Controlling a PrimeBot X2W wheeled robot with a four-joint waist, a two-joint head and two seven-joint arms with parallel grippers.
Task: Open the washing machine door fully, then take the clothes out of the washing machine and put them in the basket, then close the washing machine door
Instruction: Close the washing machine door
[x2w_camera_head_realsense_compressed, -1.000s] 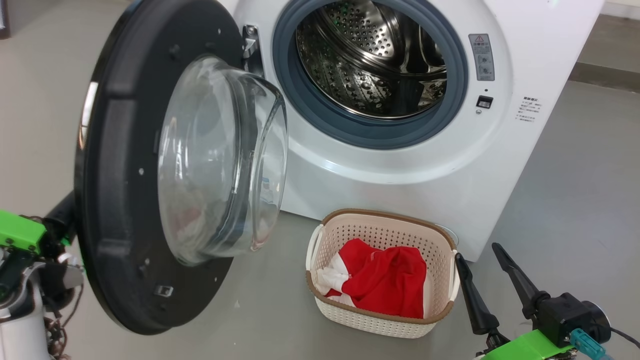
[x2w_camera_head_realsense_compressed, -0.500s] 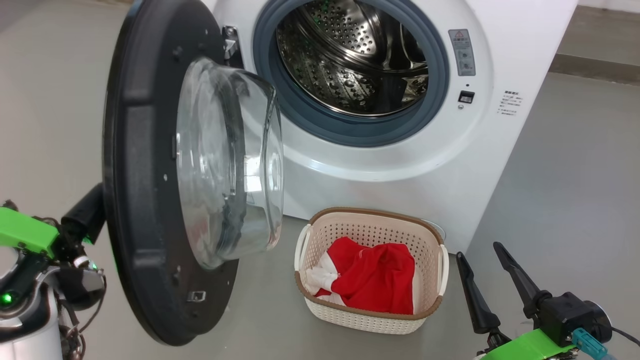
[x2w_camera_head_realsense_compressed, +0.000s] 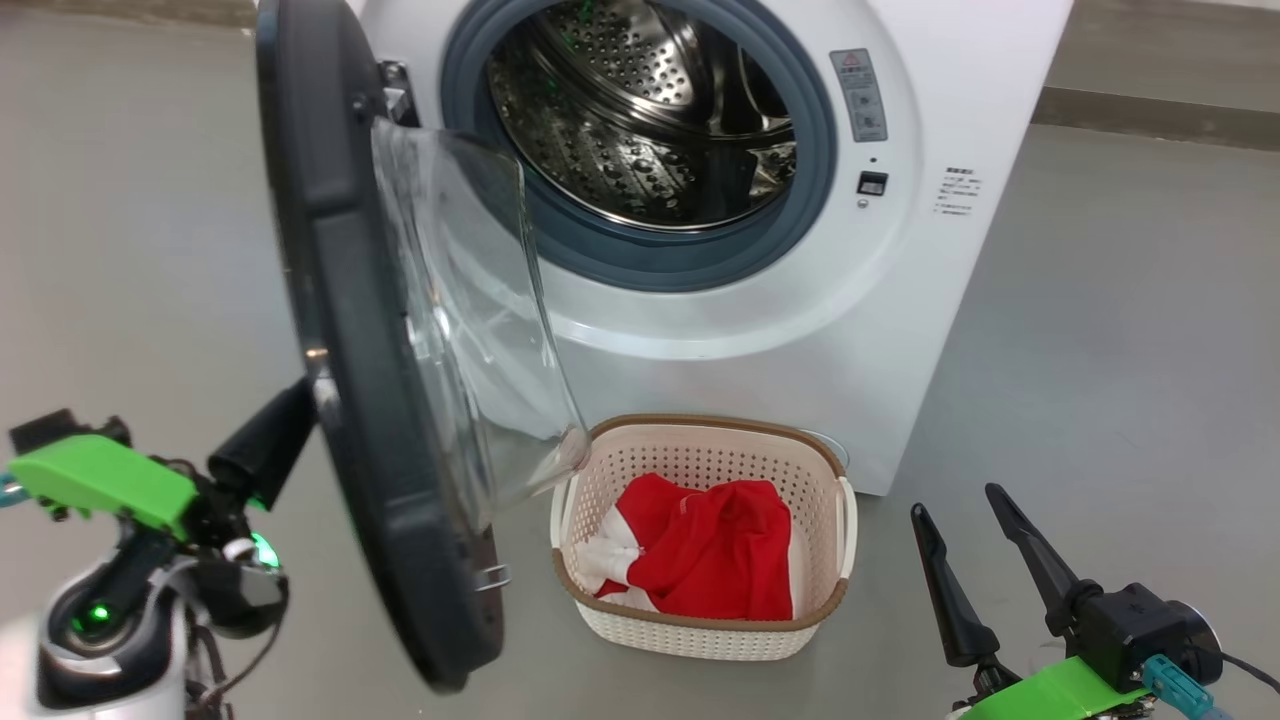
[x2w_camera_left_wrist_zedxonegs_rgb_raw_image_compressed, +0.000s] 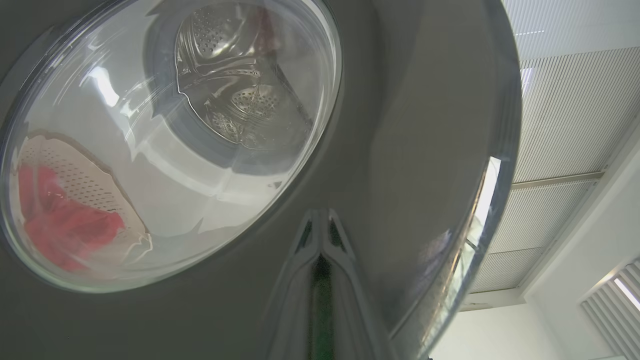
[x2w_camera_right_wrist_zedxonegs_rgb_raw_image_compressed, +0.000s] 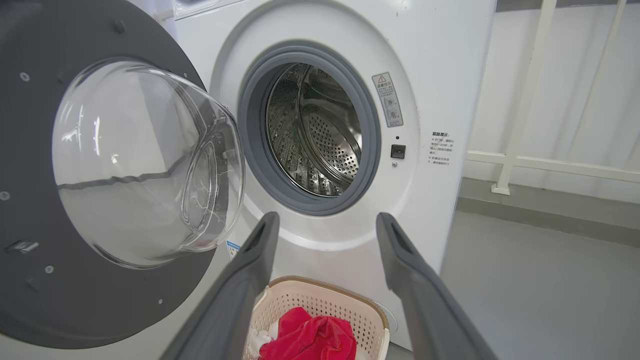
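The white washing machine stands with its steel drum showing no clothes inside. The washing machine door stands about half open, nearly edge-on to the head view. My left gripper is shut, its tips against the door's outer face, below the glass window. The red clothes lie in the basket on the floor in front of the machine. My right gripper hangs open and empty to the right of the basket; in its wrist view the right gripper points at the machine.
Grey floor lies open to the right of the machine. A white railing and a low kerb run behind it on the right. The door's glass bowl overhangs the basket's left rim.
The door has swung toward the machine, from face-on to nearly edge-on. My shut left gripper has followed it rightward on its outer face. The head camera has shifted; the right gripper keeps its place.
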